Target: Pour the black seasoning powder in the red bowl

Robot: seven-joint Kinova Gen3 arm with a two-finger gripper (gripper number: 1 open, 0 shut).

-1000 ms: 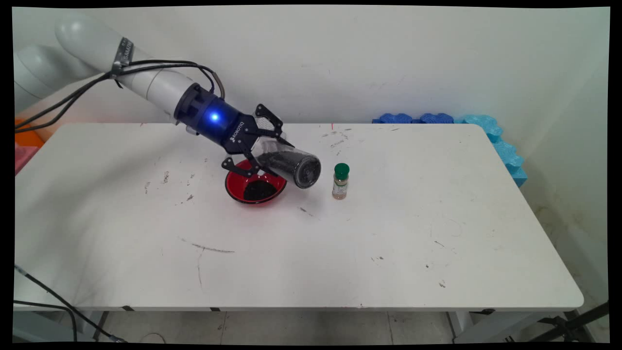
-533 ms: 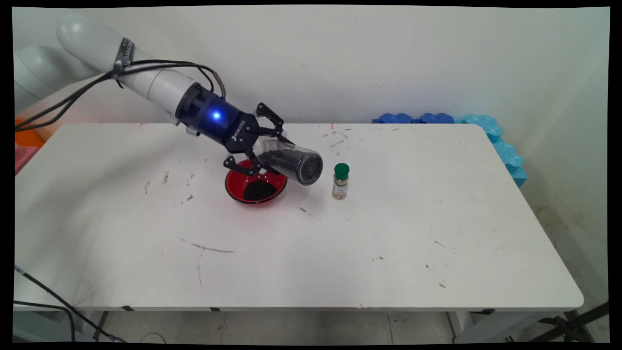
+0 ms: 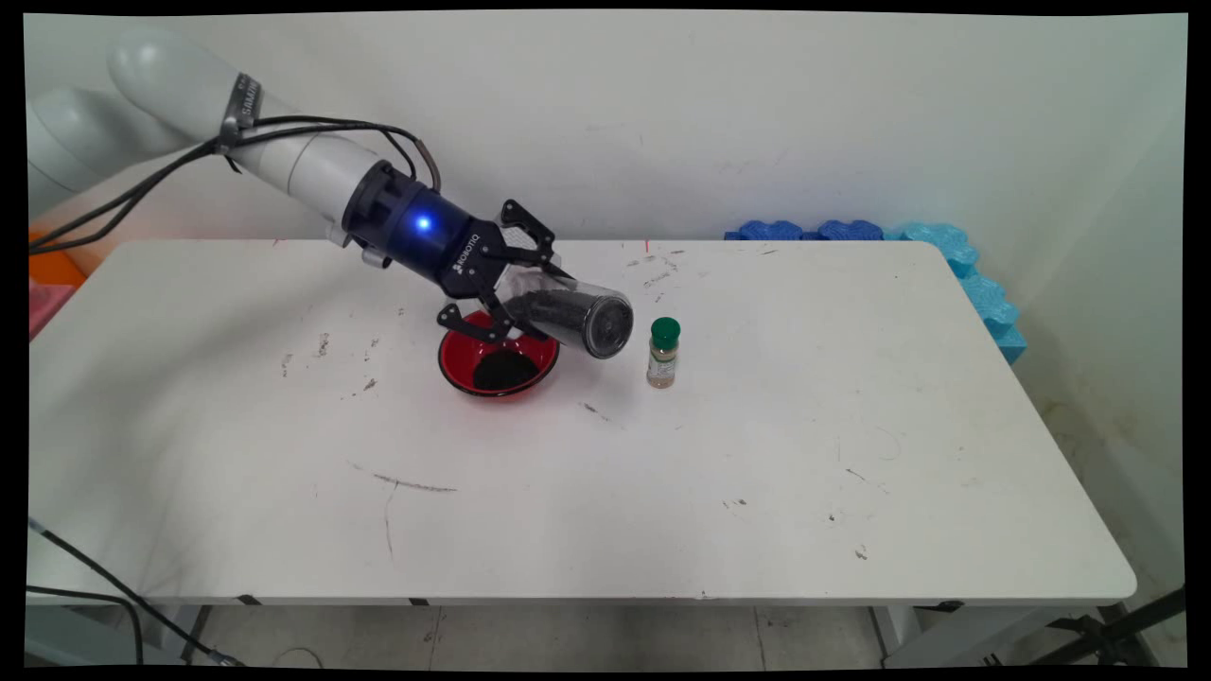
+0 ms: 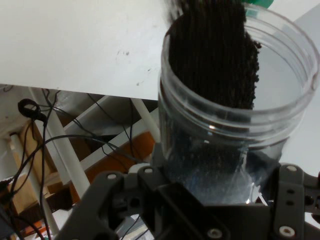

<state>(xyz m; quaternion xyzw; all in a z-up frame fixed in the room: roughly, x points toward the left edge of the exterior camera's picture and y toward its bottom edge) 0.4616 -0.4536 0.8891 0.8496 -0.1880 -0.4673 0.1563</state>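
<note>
My gripper (image 3: 532,301) is shut on a clear plastic jar (image 3: 572,322) of dark granules. It holds the jar tilted almost on its side, just above the right rim of a red bowl (image 3: 452,365). A dark pile of the same granules lies in the bowl. A small spice bottle (image 3: 663,353) with a green cap stands upright on the table just right of the jar's end. In the hand view the jar (image 4: 235,100) fills the space above the gripper (image 4: 210,197), with the granules heaped along one side and the bottle's green cap (image 4: 257,3) at the top edge.
Blue foam pieces (image 3: 851,230) lie along the table's back right corner and right side. An orange object (image 3: 52,270) sits beyond the left edge. Black cables hang at the front left (image 3: 85,567). The white table (image 3: 757,473) has scuffs and dark specks.
The gripper and jar have shifted slightly to the right. The bowl and spice bottle have stayed put.
</note>
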